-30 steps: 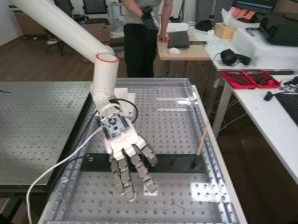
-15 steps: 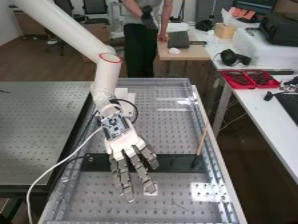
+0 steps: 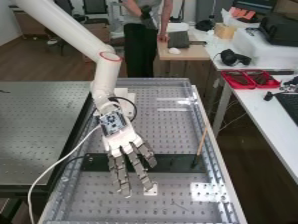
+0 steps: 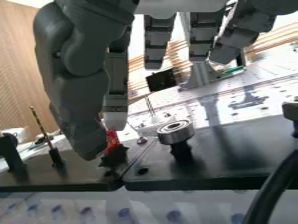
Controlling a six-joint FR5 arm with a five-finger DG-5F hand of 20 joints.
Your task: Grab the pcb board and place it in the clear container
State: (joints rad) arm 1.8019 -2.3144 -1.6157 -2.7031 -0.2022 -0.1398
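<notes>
In the high view the hand is over the perforated bench top, its fingers straight and spread across the black bar. The wrist view has the hand above dark plates, with nothing held. Close to one of its digits, a small red piece stands at a dark base on the plate; whether it is the pcb board I cannot tell. I cannot make out the clear container for certain. A small white piece lies on the bench by the fingertips.
A thin orange-brown stick stands upright at the bar's right end. A round metal bearing sits on a black post. Raised rails edge the bench. Red trays are on the side table, and a white cable hangs beside the arm.
The hand has drawn back slightly toward the bench's far end, its fingertips uncovering more of the small white piece. Its fingers remain straight.
</notes>
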